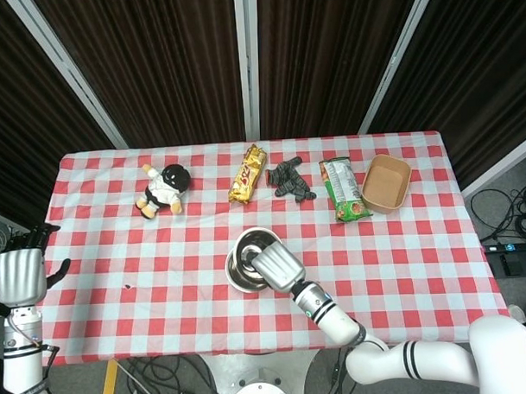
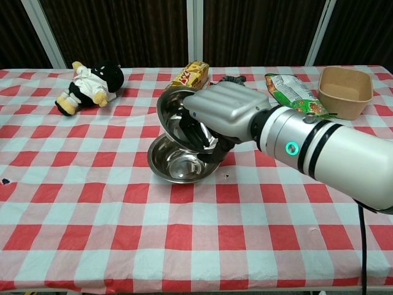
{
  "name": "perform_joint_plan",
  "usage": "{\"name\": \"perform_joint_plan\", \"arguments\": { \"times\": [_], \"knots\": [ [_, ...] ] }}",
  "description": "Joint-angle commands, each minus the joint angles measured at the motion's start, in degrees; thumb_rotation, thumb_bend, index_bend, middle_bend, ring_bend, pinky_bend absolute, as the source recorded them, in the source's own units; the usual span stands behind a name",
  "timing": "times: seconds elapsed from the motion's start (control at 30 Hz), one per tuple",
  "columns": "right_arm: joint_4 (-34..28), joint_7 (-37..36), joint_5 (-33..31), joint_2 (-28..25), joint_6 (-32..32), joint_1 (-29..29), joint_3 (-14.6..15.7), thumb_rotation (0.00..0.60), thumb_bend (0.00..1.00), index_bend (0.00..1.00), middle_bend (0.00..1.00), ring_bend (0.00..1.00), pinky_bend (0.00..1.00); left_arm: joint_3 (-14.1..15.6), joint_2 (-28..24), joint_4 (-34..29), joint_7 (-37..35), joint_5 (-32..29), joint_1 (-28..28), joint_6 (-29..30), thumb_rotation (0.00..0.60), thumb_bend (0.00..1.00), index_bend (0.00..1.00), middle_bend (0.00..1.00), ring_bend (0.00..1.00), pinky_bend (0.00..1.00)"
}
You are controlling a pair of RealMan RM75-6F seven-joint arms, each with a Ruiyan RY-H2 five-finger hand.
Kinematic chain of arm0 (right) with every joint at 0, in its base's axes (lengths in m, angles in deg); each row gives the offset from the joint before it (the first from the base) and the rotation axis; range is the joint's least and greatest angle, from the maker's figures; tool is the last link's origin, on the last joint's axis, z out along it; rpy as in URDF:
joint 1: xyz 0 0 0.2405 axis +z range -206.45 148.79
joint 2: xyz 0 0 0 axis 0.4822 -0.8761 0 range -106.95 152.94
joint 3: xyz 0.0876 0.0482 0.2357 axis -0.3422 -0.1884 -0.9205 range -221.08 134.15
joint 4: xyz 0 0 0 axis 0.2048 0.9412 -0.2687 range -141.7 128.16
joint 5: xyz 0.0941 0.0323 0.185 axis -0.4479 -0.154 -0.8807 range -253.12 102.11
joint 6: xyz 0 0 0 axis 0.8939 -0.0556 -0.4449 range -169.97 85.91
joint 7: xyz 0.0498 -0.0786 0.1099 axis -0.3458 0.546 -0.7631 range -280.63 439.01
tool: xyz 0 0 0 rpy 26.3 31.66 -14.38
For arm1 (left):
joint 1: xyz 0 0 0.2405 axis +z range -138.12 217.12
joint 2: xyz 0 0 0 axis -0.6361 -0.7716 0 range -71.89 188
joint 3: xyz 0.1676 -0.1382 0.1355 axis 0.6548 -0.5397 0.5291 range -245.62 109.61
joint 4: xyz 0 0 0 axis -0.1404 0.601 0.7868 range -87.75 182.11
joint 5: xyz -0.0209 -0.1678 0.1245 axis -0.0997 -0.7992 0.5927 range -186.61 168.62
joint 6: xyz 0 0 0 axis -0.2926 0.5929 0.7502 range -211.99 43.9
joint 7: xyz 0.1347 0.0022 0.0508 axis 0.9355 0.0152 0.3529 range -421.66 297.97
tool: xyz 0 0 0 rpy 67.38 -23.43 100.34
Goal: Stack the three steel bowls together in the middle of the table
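Note:
A steel bowl [image 2: 179, 168] [image 1: 238, 276] stands upright on the checked cloth near the table's middle. My right hand [image 2: 222, 114] [image 1: 277, 267] grips a second steel bowl [image 2: 172, 115] [image 1: 254, 242] by its rim. That bowl is tilted, with its opening facing up and right, and hangs just above the standing bowl, overlapping its far right edge. I see no third bowl on its own; whether one lies nested in the standing bowl is unclear. My left hand [image 1: 20, 275] hangs off the table's left edge, holding nothing, and shows only in the head view.
Along the far side lie a plush toy [image 1: 163, 188] [image 2: 92, 82], a gold snack bag [image 1: 247, 173], a dark grey toy [image 1: 288, 180], a green snack bag [image 1: 342, 188] and a brown tray [image 1: 387, 183] [image 2: 346, 90]. Bare checked cloth [image 2: 123, 239] spans the near side.

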Motion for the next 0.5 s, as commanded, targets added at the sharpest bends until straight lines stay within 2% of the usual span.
{"name": "perform_joint_plan", "arguments": {
  "times": [0.03, 0.13, 0.23, 0.27, 0.33, 0.5],
  "knots": [
    [1.08, -0.02, -0.97, 0.83, -0.55, 1.09, 0.2, 0.6, 0.33, 0.69, 0.57, 0.55, 0.54, -0.18, 0.02, 0.36, -0.46, -0.36, 0.12, -0.22, 0.6, 0.22, 0.36, 0.39, 0.41, 0.38],
    [1.55, -0.13, -1.65, 0.9, -0.95, 1.87, 0.79, 0.6, 0.28, 0.67, 0.56, 0.55, 0.54, -0.23, -0.06, 0.83, -0.89, -0.57, 0.24, -0.43, 0.6, 0.22, 0.37, 0.39, 0.41, 0.38],
    [0.87, -0.86, -2.52, -0.31, -2.33, 2.63, 1.35, 0.6, 0.08, 0.55, 0.5, 0.52, 0.54, -0.19, 0.18, 1.73, -0.62, -0.26, 0.22, -0.17, 0.6, 0.23, 0.37, 0.39, 0.41, 0.38],
    [0.57, -0.98, -2.76, -0.74, -2.5, 2.82, 1.41, 0.6, 0.02, 0.48, 0.47, 0.5, 0.54, -0.16, 0.3, 1.98, -0.56, -0.14, 0.22, -0.08, 0.6, 0.23, 0.37, 0.39, 0.41, 0.38],
    [-0.21, -0.93, -2.94, -1.76, -2.18, 3.1, 1.61, 0.6, 0.0, 0.39, 0.42, 0.46, 0.54, -0.21, 0.54, 2.26, -0.58, -0.01, 0.15, 0.01, 0.6, 0.23, 0.37, 0.39, 0.41, 0.38],
    [-4.88, 0.14, -3.6, -6.01, 0.75, 2.53, 2.08, 0.6, 0.0, 0.24, 0.31, 0.38, 0.52, -0.39, 0.9, 2.59, -0.4, -0.07, -0.05, -0.19, 0.6, 0.23, 0.37, 0.39, 0.41, 0.38]
  ]
}}
